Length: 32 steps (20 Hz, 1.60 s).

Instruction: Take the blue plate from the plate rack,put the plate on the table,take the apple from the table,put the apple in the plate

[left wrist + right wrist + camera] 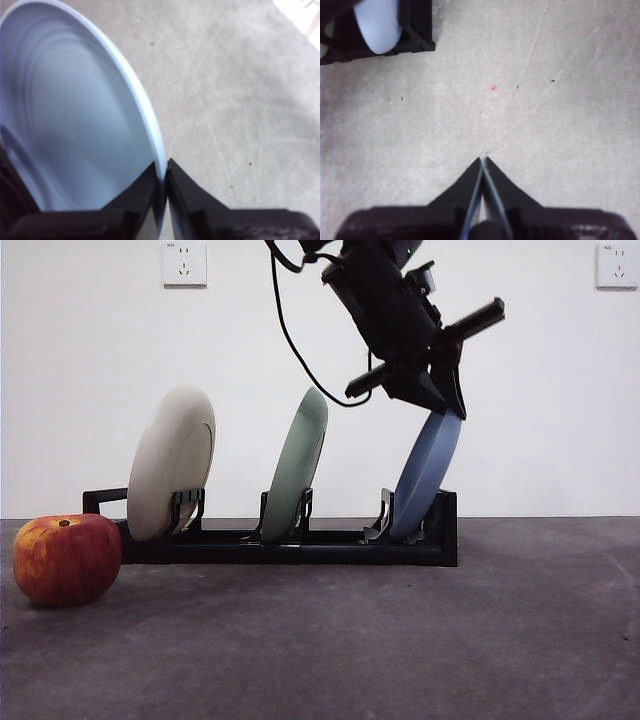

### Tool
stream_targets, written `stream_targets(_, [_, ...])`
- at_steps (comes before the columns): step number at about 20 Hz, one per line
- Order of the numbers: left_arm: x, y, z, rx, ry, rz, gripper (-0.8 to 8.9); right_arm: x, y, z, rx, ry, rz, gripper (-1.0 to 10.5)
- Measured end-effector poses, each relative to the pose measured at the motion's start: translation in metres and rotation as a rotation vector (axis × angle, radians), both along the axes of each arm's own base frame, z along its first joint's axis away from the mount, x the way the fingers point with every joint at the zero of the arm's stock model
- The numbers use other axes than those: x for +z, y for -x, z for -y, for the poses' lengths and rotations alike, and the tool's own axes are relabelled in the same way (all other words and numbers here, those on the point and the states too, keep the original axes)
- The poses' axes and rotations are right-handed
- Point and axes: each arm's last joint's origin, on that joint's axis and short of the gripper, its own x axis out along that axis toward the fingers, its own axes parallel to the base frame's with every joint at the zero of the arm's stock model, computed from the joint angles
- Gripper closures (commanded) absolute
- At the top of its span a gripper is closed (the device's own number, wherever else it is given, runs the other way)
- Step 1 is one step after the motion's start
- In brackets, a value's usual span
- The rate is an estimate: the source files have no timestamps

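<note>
The blue plate (425,478) stands on edge in the right-hand slot of the black plate rack (300,545). My left gripper (447,405) comes down from above and is shut on the plate's top rim; in the left wrist view its jaws pinch the blue plate's (75,115) rim at the left gripper (164,172). The red and yellow apple (66,558) rests on the table (400,640) left of the rack. My right gripper (483,165) is shut on nothing, hovering over bare table, with the blue plate (377,25) and the rack's end (415,30) in the top-left corner of its view.
A cream-white plate (172,462) fills the rack's left slot and a pale green plate (297,464) the middle one. A black cable (300,350) hangs from the working arm. A white wall with two sockets stands behind.
</note>
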Motion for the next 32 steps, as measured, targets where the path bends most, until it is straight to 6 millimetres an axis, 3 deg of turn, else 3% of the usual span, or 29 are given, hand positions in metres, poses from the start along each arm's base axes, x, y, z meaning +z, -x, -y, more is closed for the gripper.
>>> stream_targets(3, [0.029, 0.008, -0.009, -0.011, 0.041, 0.044, 8.2, 0.0, 0.0, 0.0, 0.0, 0.0, 0.0, 9.5])
stream_targets(8, [0.104, 0.038, -0.038, -0.049, 0.162, 0.153, 8.2, 0.0, 0.0, 0.0, 0.0, 0.0, 0.0, 9.5])
stream_targets(10, [0.125, 0.051, -0.047, -0.114, 0.219, 0.16, 8.2, 0.0, 0.0, 0.0, 0.0, 0.0, 0.0, 9.5])
stream_targets(16, [0.161, 0.104, -0.078, -0.271, 0.121, 0.137, 8.2, 0.0, 0.001, 0.0, 0.0, 0.0, -0.008, 9.5])
stream_targets(20, [0.175, 0.132, -0.104, -0.287, -0.013, 0.157, 8.19, -0.001, 0.002, 0.0, 0.0, 0.0, -0.026, 9.5])
stream_targets(24, [0.167, 0.146, -0.108, -0.257, -0.203, 0.124, 8.19, -0.002, 0.003, 0.0, 0.0, 0.0, -0.035, 9.5])
stream_targets(26, [0.16, 0.16, -0.1, -0.257, -0.34, 0.132, 8.2, -0.002, 0.004, 0.0, -0.001, 0.0, -0.045, 9.5])
stream_targets(29, [0.156, 0.185, -0.078, -0.324, -0.397, 0.181, 8.19, -0.003, 0.004, 0.0, -0.004, -0.001, -0.053, 9.5])
stream_targets(32, [0.135, 0.211, -0.056, -0.324, -0.569, 0.25, 8.2, -0.004, 0.007, 0.0, -0.008, -0.003, -0.082, 9.5])
